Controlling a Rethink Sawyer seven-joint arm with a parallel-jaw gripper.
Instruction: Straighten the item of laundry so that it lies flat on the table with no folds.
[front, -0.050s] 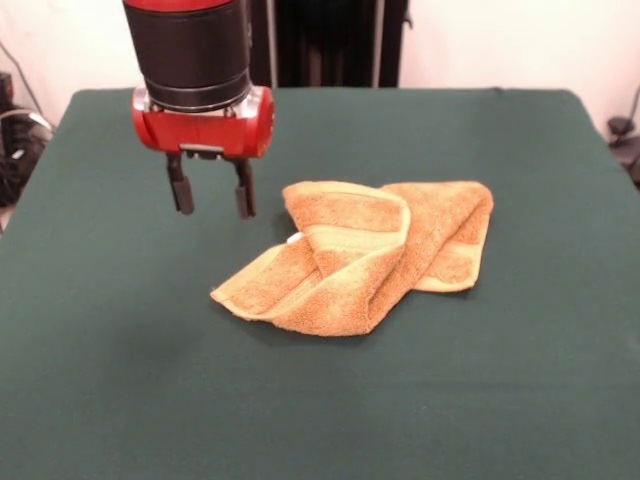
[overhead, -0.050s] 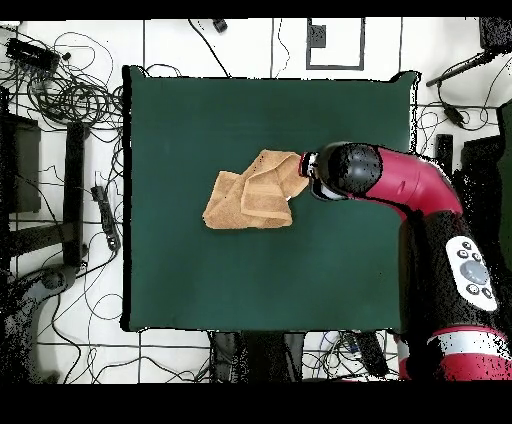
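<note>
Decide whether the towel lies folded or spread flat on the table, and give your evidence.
Folded. The golden-tan hand towel is crumpled on the green table, with layers overlapping and hem edges doubled across its middle.

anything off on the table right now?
Only the golden-tan terry towel: it lies crumpled mid-table, folded over itself in several layers, not flat. The open gripper hangs beside it, empty.

light: even, bright | shadows: soft, faint under towel (front, -0.050s: 355, 255) | glare: none
</note>
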